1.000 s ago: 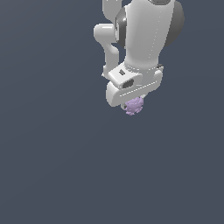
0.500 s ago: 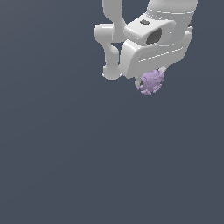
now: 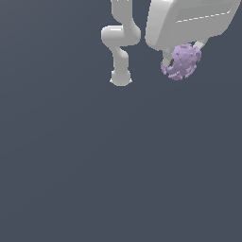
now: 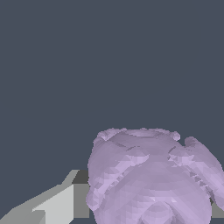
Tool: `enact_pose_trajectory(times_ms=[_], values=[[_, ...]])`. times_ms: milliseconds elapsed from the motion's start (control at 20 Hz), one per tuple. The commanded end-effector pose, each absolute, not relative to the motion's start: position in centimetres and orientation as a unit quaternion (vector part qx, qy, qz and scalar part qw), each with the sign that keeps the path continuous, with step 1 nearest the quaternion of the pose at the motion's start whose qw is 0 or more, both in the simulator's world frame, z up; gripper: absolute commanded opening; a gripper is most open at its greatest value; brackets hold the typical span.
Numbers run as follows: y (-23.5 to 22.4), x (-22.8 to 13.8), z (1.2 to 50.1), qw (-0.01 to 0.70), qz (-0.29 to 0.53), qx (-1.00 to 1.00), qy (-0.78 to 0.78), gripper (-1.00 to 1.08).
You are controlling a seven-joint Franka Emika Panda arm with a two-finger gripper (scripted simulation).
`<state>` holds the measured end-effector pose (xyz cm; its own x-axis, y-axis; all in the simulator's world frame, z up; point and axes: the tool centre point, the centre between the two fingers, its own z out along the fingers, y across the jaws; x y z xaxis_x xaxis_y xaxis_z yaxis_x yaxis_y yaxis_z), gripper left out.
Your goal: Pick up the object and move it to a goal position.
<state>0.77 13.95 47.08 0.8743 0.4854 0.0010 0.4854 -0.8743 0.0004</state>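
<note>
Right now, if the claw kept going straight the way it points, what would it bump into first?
Nothing that shows. The claw is shut on the lump, and past it the wrist view shows only plain dark ground, though how far off is unclear.

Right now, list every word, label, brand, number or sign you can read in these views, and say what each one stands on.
There is none to read in either view.
The white gripper carries no legible mark, only plain panel seams.
The pale purple object it holds has a bumpy surface with no print.
The dark grey background is bare of text.
</note>
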Motion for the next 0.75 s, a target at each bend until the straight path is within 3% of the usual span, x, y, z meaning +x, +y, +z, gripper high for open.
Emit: enact_pose_trajectory(times_ms=[0,700], values=[[14.3,0.8,48.3,0.0,0.0,0.968,0.25,-1.0],[15.2,1.0,50.7,0.0,0.0,0.968,0.25,-1.0]])
